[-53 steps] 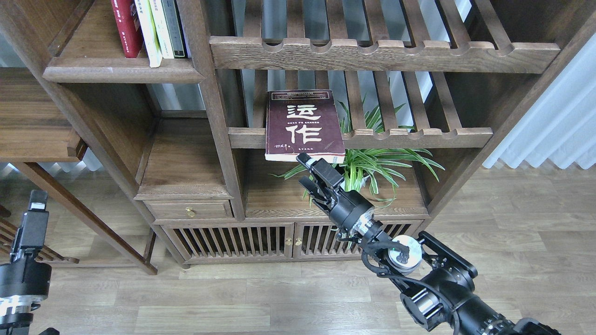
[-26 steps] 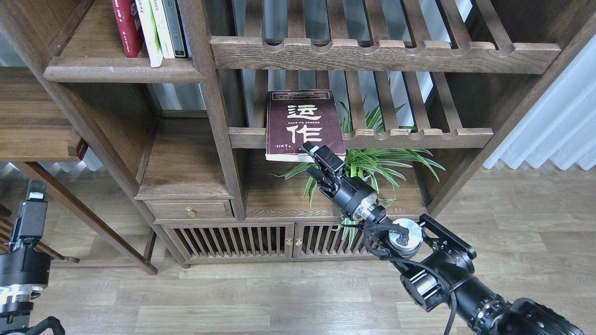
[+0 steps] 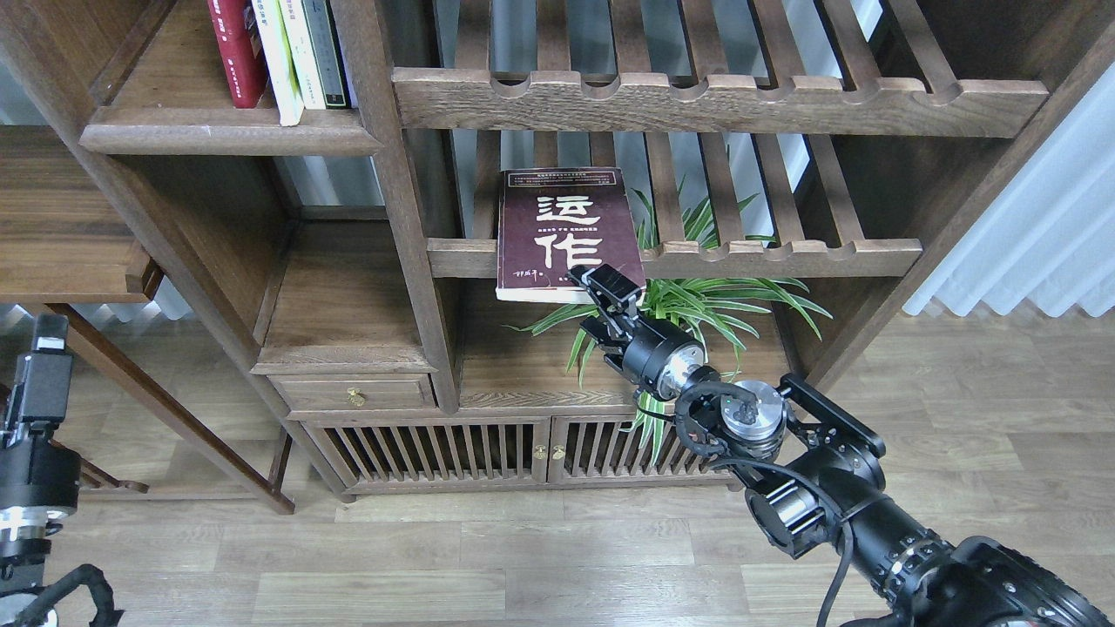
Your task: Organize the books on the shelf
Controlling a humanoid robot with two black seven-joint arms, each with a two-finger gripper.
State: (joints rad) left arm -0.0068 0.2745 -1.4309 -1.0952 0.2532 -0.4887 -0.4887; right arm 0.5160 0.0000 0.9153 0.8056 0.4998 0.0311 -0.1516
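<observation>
The left gripper [image 3: 39,340] sits low at the edge, its fingers indistinguishable. The right gripper [image 3: 599,300], fingers apart, straddles the near right corner of the maroon book [image 3: 562,231], which lies flat overhanging a slatted rack [image 3: 784,257]. Other books [image 3: 279,52] stand on the shelf [image 3: 226,131].

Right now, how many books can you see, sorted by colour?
Dark maroon book, lying on the slatted rack: 1
Red book, upright on the shelf: 1
Yellow-green book, upright: 1
White book, upright: 1
Dark-spined book, upright: 1
Total: 5 books
</observation>
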